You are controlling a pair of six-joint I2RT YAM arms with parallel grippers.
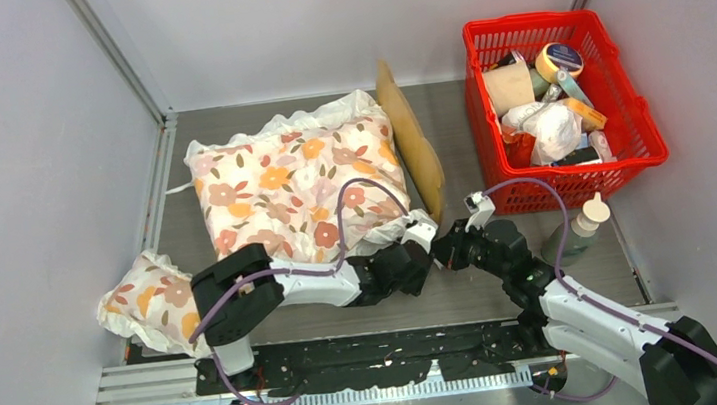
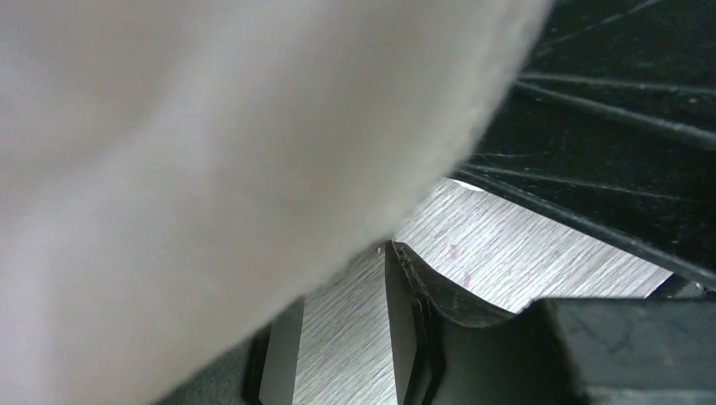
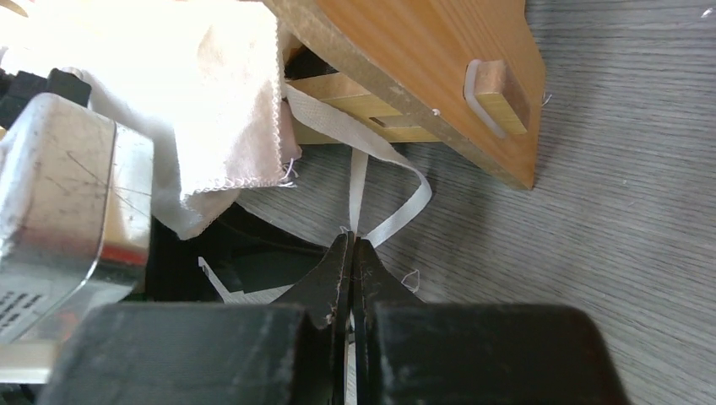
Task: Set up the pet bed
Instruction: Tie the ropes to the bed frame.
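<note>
The right claw (image 3: 353, 245) is pinched fully together on a thin white strap (image 3: 384, 160). The strap loops up from the claw tips toward the underside of the pet bed (image 3: 422, 59), whose light wooden edge lies just beyond, with a small wooden block on its side. A fold of white cloth with a stitched hem hangs just left of the strap.

The left claw (image 2: 338, 287) is partly spread. Grey wood-grain desk (image 2: 490, 253) shows in the gap between its dark fingers (image 2: 418, 329), and nothing sits between them. Blurred white fabric fills most of that view; whether it touches a finger cannot be told.

From above, the left claw (image 1: 419, 238) and the right claw (image 1: 448, 246) meet tip to tip at the near right corner of the floral cushion (image 1: 292, 184). The cushion covers the pet bed (image 1: 416, 146) in the middle of the desk (image 1: 504, 283). Only the bed's wooden end board shows, standing on edge along the cushion's right side.

A small floral pillow (image 1: 149, 303) lies at the near left. A red basket (image 1: 628, 124) of mixed items stands at the far right. A bottle (image 1: 583, 224) stands just in front of it.
</note>
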